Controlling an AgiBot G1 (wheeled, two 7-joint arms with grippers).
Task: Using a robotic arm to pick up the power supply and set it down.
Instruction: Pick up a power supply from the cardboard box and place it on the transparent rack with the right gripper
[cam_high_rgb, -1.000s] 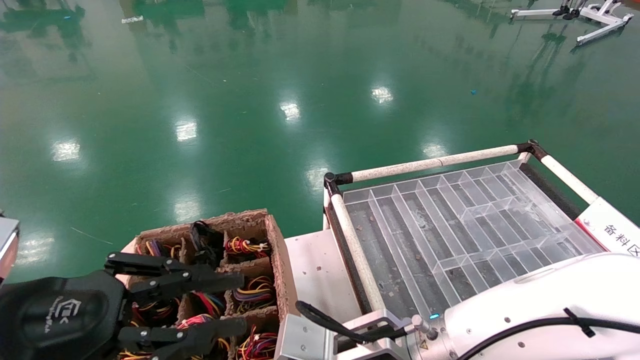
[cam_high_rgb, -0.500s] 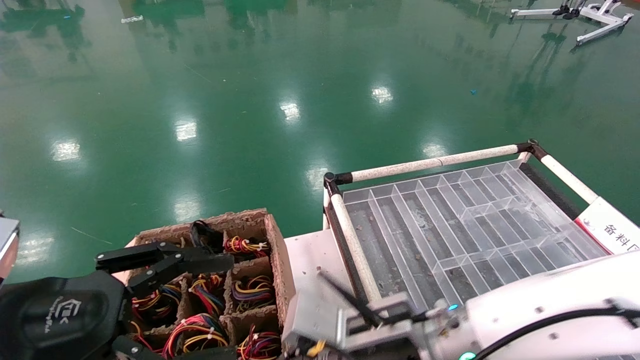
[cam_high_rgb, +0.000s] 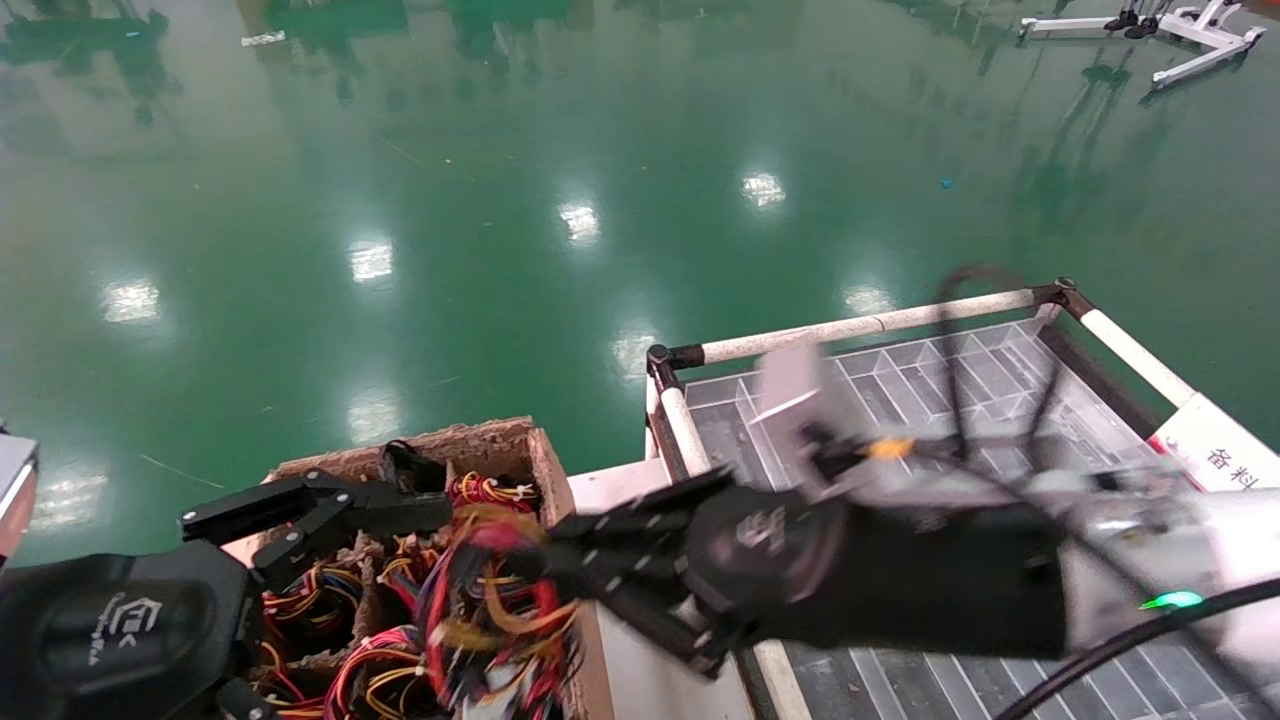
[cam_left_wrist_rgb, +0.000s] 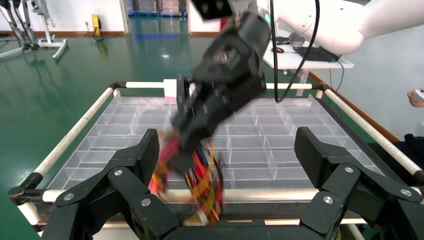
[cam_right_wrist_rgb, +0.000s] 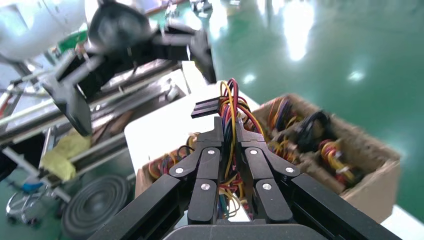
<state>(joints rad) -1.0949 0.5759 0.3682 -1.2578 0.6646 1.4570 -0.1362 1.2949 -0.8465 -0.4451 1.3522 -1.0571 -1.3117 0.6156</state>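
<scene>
right gripper (cam_high_rgb: 560, 560) has swung over the cardboard box (cam_high_rgb: 500, 445), clamped on wire bundle (cam_right_wrist_rgb: 229, 117); left gripper (cam_left_wrist_rgb: 230, 165) gapes beside.

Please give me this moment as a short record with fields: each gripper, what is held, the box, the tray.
right gripper: shut on the wire bundle, above the cardboard box
left gripper: open, holding nothing, above the box
cardboard box: divided into cells, more wire bundles inside
clear divided tray: on the cart to the robot's right
power supply body: cannot tell
</scene>
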